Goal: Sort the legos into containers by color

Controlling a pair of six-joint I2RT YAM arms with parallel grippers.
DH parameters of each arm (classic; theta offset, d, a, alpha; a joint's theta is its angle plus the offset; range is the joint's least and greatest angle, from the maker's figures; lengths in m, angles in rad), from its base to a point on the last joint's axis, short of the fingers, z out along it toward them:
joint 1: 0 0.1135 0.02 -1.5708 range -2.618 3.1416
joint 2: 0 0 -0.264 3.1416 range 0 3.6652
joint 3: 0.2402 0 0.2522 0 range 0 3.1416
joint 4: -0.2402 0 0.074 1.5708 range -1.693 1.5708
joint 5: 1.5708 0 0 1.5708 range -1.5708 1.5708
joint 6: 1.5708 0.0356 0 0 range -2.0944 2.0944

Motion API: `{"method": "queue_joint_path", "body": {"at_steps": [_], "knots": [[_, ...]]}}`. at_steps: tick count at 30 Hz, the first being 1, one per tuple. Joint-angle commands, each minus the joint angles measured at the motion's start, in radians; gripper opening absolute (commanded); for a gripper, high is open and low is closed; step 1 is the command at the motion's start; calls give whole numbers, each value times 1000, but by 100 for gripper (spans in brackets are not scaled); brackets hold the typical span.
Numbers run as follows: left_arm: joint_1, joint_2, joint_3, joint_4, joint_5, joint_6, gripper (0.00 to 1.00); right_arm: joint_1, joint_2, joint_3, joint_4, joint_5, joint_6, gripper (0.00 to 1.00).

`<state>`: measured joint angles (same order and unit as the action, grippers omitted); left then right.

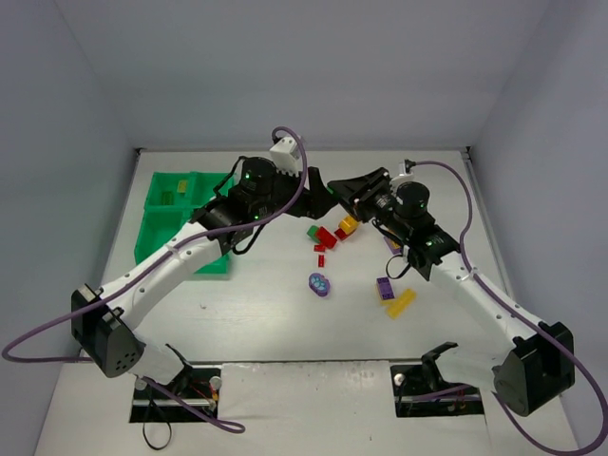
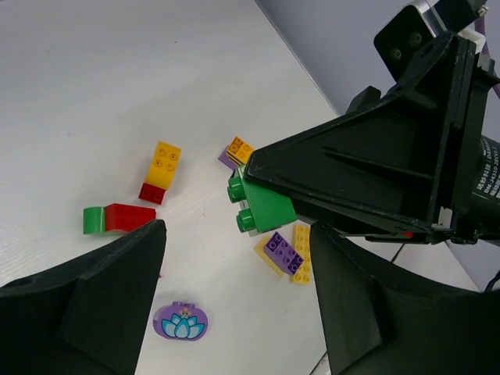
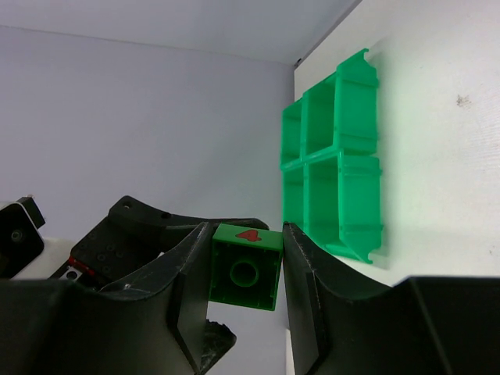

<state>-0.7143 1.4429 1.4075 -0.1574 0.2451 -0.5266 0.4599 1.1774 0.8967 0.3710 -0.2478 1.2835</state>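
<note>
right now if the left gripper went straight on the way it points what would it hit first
Most likely the green brick, held shut in the right gripper directly ahead of the open left gripper. The black finger over it looks about as near, so which touches first is unclear.

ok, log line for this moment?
right gripper: shut on green plastic brick | left gripper: open, empty | green four-compartment plastic tray: far left

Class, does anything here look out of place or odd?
The green plastic brick is off the white table, clamped in the right gripper facing the open left gripper; other bricks lie loose on it.
</note>
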Motion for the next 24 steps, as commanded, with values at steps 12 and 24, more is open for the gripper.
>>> {"method": "queue_joint_path", "body": {"at_steps": [12, 24], "knots": [[-17, 5, 24, 113, -41, 2, 68, 6, 18, -8, 126, -18, 57, 0], [-25, -3, 2, 113, -86, -6, 67, 9, 5, -39, 152, -19, 89, 0]]}}
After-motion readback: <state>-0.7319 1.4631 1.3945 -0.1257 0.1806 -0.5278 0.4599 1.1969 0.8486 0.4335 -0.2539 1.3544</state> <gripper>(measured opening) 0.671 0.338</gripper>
